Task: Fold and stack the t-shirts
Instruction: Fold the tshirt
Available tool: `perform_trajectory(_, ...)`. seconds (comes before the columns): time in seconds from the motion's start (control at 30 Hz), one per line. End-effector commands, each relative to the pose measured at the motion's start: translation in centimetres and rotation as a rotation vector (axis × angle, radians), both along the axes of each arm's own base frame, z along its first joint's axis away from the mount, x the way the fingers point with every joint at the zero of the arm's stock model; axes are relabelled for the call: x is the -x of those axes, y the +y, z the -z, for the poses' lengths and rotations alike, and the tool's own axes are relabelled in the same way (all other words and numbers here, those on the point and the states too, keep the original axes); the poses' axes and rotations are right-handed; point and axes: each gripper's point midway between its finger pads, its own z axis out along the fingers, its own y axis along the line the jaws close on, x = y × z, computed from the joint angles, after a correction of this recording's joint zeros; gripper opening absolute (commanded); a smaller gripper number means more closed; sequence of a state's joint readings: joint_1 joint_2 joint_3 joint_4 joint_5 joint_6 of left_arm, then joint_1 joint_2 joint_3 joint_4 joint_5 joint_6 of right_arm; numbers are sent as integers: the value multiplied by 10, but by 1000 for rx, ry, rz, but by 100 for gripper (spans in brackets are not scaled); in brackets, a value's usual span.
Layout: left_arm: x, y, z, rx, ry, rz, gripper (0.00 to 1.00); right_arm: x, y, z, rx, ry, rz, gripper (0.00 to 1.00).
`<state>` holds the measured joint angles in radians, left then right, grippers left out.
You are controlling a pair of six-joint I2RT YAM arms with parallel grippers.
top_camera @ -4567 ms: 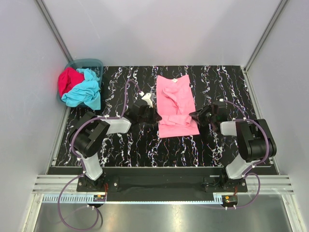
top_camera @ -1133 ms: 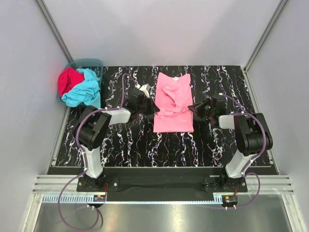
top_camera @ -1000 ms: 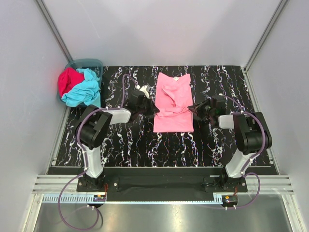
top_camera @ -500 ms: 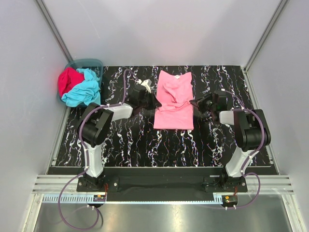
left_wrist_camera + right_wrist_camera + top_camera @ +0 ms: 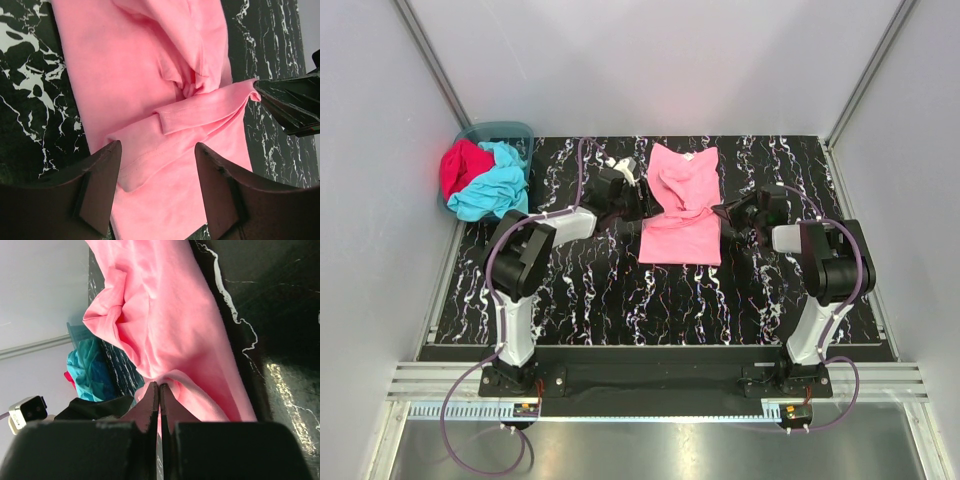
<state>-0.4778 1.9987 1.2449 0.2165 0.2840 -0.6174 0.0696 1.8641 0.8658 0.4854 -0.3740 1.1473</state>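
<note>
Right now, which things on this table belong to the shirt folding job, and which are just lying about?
Part of the job:
- pink t-shirt, partly folded on the table
- turquoise t-shirt and red t-shirt, heaped in the teal basket
- right tool, shut on a fold of the pink t-shirt

Just there:
- teal basket
- black marbled table

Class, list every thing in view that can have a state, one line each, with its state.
pink t-shirt: partly folded, rumpled
turquoise t-shirt: crumpled, in basket
red t-shirt: crumpled, in basket
basket: heaped with both
left gripper: open over pink t-shirt
right gripper: shut on pink t-shirt's fold
</note>
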Motion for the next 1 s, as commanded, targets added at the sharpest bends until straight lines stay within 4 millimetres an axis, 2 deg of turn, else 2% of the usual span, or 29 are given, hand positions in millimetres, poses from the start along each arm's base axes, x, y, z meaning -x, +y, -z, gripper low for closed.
perform_trajectory(0.0, -9, -1, -11, 17, -38, 7, 65, -15, -6, -11, 7, -54, 31, 0)
perform_trajectory(0.2, -1, 2, -8, 27, -37, 7, 64, -14, -5, -13, 2, -56, 31, 0)
perform_trajectory(0.5, 21, 14, 9, 22, -8, -2, 62, -13, -7, -12, 4, -55, 35, 0)
perform_trajectory(0.97, 22, 11, 13, 22, -2, 3, 59, -10, -6, -1, 4, -39, 31, 0)
